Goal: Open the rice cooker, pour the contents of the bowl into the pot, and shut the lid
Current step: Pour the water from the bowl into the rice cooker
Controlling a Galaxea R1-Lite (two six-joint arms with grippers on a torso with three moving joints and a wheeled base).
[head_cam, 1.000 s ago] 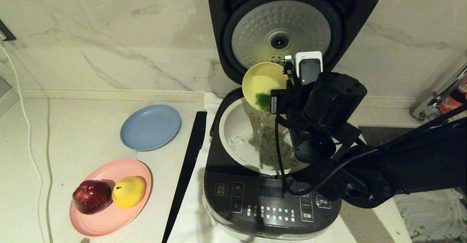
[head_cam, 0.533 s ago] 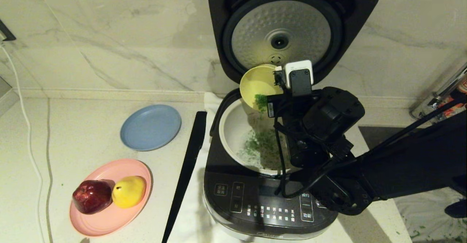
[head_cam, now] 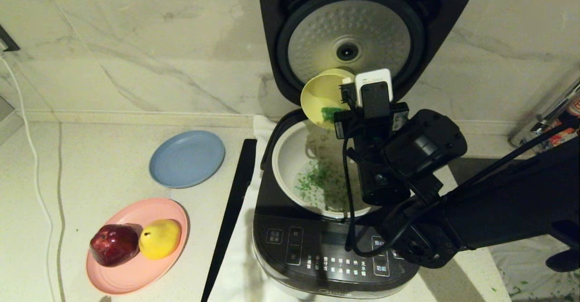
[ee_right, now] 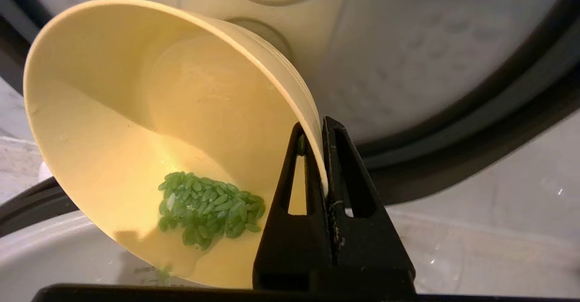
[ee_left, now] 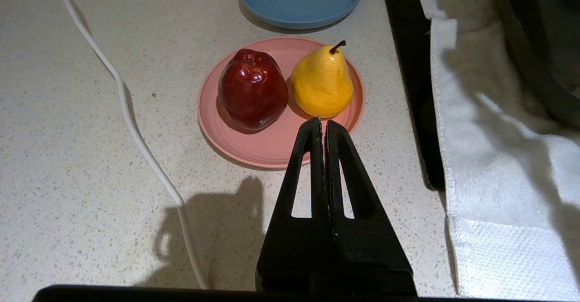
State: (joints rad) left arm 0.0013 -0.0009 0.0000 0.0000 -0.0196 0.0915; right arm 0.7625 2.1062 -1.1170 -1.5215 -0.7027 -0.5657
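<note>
Bowl [ee_right: 136, 111] tipped, grains [ee_right: 208, 209] inside.

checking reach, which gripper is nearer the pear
Left. The left gripper hovers shut well away from the pear; the right gripper holds the bowl over the cooker.

bowl [ee_right: 113, 111]: pale yellow, plain inside
grains [ee_right: 208, 209]: bright green, same green scattered in the pot
pot [head_cam: 290, 157]: cream-white
rice cooker [head_cam: 317, 247]: dark grey-black, white labels on the front panel
lid [head_cam: 353, 39]: dark shell, dimpled silver disc, black seal ring
plates: one blue [head_cam: 187, 158], one pink [head_cam: 136, 265]
fruit: deep red apple [ee_left: 252, 89], yellow pear [ee_left: 321, 82]
tabletop [head_cam: 90, 166]: off-white, speckled
cloth [ee_left: 498, 166]: white
</note>
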